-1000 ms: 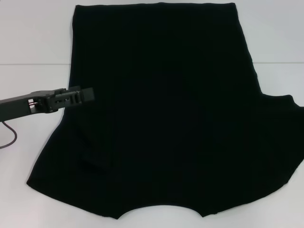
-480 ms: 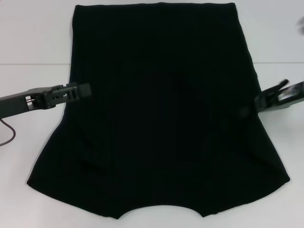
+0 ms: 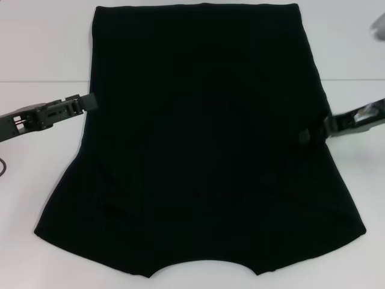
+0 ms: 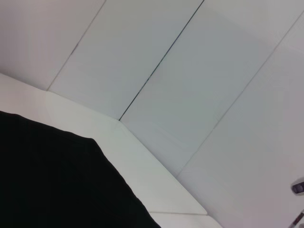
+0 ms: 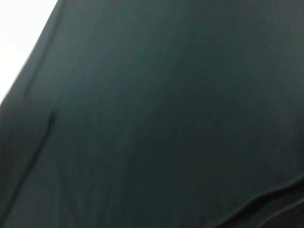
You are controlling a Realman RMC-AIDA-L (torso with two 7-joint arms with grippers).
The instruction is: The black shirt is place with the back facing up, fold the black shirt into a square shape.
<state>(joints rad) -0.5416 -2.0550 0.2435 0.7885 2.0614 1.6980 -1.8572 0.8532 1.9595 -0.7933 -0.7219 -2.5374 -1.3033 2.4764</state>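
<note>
So the black shirt (image 3: 204, 144) is spread flat on the white desk (image 3: 42, 54), hem at the far end and the curved neckline at the near edge, meaning its long axis runs straight away from the robot. Both sleeves look folded in already, since the outline is just a trapezoid flaring toward the shoulders, no print showing. The left tool (image 3: 84, 102) sits right at the shirt's left edge about halfway up, and the right tool (image 3: 313, 135) sits over the right edge at roughly the same height, maybe slightly nearer. Honestly can't tell how wide either tool's fingers are, they blur into the black cloth, and neither seems to have fabric in it. The left wrist view catches a shirt corner (image 4: 57, 175), a strip of bare desk and mostly pale wall panels; the right wrist view is wall-to-wall cloth (image 5: 161, 114). What matters next, I'd guess: the shirt lies between the two tools, each equally close to its own side, so an end-over-end fold along that long axis needs both arms together.
</note>
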